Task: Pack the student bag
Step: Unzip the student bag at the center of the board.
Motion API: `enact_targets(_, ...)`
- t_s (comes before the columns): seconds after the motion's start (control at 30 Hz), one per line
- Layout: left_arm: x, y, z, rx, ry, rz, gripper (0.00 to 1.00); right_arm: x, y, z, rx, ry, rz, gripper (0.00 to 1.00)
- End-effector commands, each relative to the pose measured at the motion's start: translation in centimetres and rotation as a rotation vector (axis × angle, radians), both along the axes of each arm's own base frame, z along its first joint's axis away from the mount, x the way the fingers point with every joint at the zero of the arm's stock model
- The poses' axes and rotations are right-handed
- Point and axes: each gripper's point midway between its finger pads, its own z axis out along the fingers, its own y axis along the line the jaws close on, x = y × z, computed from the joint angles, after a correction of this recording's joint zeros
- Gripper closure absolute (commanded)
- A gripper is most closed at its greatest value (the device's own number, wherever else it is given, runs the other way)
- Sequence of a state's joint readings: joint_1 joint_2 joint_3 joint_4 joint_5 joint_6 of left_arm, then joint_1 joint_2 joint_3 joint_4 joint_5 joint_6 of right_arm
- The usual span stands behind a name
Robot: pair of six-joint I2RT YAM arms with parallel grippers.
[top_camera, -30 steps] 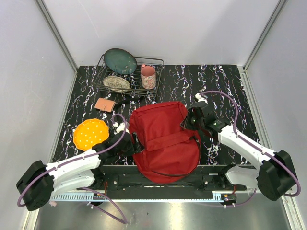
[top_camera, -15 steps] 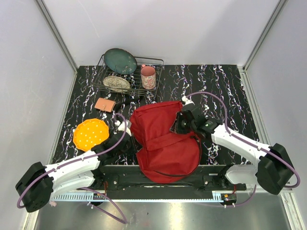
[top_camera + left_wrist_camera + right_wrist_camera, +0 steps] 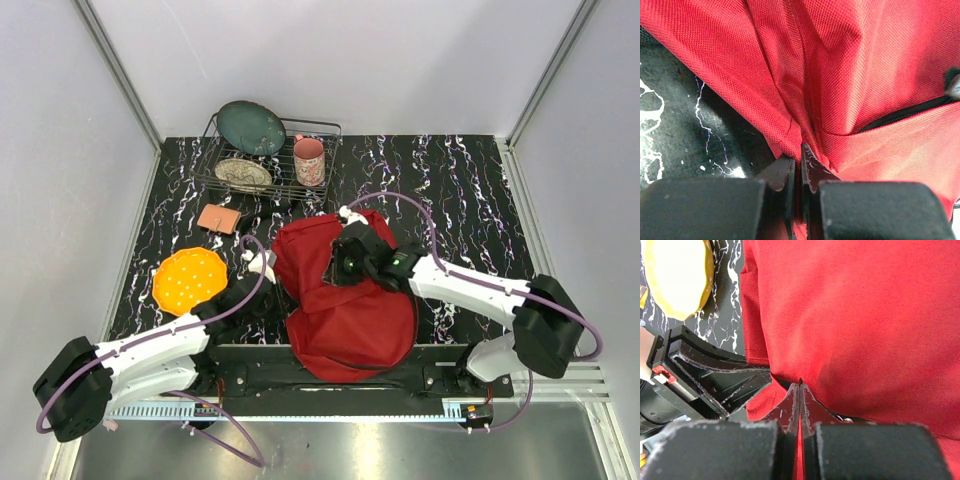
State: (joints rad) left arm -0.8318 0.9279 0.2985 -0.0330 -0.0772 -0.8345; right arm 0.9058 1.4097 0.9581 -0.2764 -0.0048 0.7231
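Bag: the student bag [image 3: 350, 320] lies at the middle of the worktop [image 3: 470, 190], on its near side, with its lower end hanging over the near edge. We see no open mouth in any view.
Left tool: the left tool [image 3: 801, 150] is clenched on a fold of red cloth at the bag's left edge, tips low, close to the worktop.
Right tool: the right tool [image 3: 800, 385] is clenched over the bag's upper middle. A sliver of red shows between its fingers, but we judge that it pinches the zipper's pull tab and draws it along the zipper.
Slip risk: the left grip takes little cloth near the fingertips. We think a hard pull could draw the fabric out and let the flap fall back.
Opposed pull: if the two arms tug apart, we expect the bag to twist or bunch rather than open.
Overhang risk: with part of the bag past the edge, a drag toward the arms could tip it off the worktop.
Collision risk: the right wrist view shows the left tool just beside the right one. We think a careless crossing move would knock them together.
Neighbours: the orange plate [image 3: 190, 280] lies just beside the left arm, and the wire rack [image 3: 265, 185] stands near, behind the bag. A wide swing, or the dragged bag, could shove either.
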Motion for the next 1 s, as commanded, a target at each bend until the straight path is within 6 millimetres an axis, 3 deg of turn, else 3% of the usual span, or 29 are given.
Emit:
enact_targets(0.0,1.5,-3.1,5.8,-0.173,-0.134,-0.058,1.00,0.5,4.9,4.0,0.134,-0.063,0.037,1.00)
enact_targets(0.17,1.5,-2.9,6.8,-0.189,-0.168,-0.055,1.00,-0.4,7.8,3.3,0.117,-0.066,0.056,1.00)
enact_targets(0.37,1.5,-2.4,7.3,-0.197,-0.186,-0.044,1.00,-0.9,10.7,4.3,0.146,-0.087,0.079,1.00)
enact_targets(0.63,1.3,-1.9,6.8,-0.194,-0.183,-0.030,1.00,-1.1,11.8,4.3,0.158,-0.094,0.098,1.00)
enact_targets(0.7,1.2,-1.7,6.6,-0.185,-0.176,-0.021,1.00,-0.9,10.9,3.9,0.119,-0.103,0.075,0.97)
enact_targets(0.73,1.3,-1.6,6.5,-0.181,-0.173,-0.015,1.00,-0.7,10.3,3.7,0.097,-0.113,0.065,0.89)
enact_targets(0.77,1.4,-1.4,6.3,-0.168,-0.167,-0.001,1.00,-0.8,9.3,4.2,0.088,-0.133,0.048,0.80)
enact_targets(0.8,1.4,-1.2,6.3,-0.161,-0.166,0.007,1.00,-0.1,8.0,4.1,0.049,-0.159,-0.003,0.62)
enact_targets(0.87,1.6,-0.9,5.9,-0.143,-0.161,0.022,0.95,0.2,5.7,5.5,0.040,-0.209,-0.044,0.40)
enact_targets(0.9,1.7,-0.9,6.0,-0.142,-0.164,0.026,0.93,1.0,4.2,5.7,0.011,-0.235,-0.094,0.34)
enact_targets(0.97,1.6,-0.4,5.2,-0.101,-0.143,0.034,0.88,1.9,1.3,6.7,0.004,-0.259,-0.159,0.34)
